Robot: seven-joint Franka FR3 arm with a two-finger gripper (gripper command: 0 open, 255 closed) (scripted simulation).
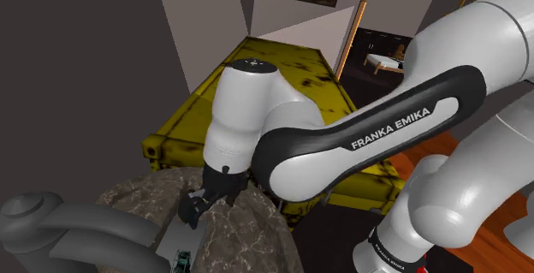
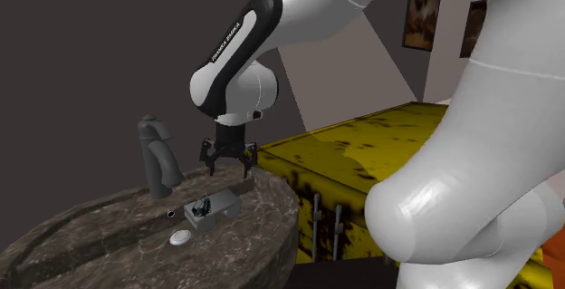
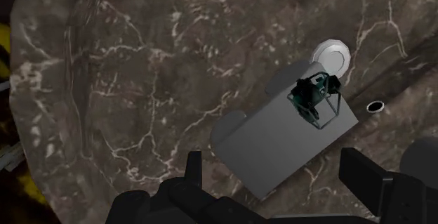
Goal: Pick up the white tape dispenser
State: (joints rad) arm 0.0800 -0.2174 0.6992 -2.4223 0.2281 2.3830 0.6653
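The tape dispenser (image 3: 270, 145) is a pale grey-white block with a small teal and black part (image 3: 314, 97) at one end. It lies flat on a dark marbled stone top (image 3: 140, 82). My black gripper (image 3: 277, 180) hovers open just above it, and neither of the fingers (image 3: 366, 177) touches the block. From the second exterior view the gripper (image 2: 228, 162) hangs a short way above the dispenser (image 2: 210, 210), fingers pointing down. The shoulder view has the gripper (image 1: 198, 211) over the stone top, with the dispenser (image 1: 182, 261) at the bottom edge.
A dark grey faucet (image 2: 158, 156) stands just behind the dispenser, close to the gripper. A small white disc (image 2: 179, 237) and a small hole (image 2: 172, 213) lie beside the dispenser. A yellow, stained cabinet (image 2: 362, 151) adjoins the stone top's edge.
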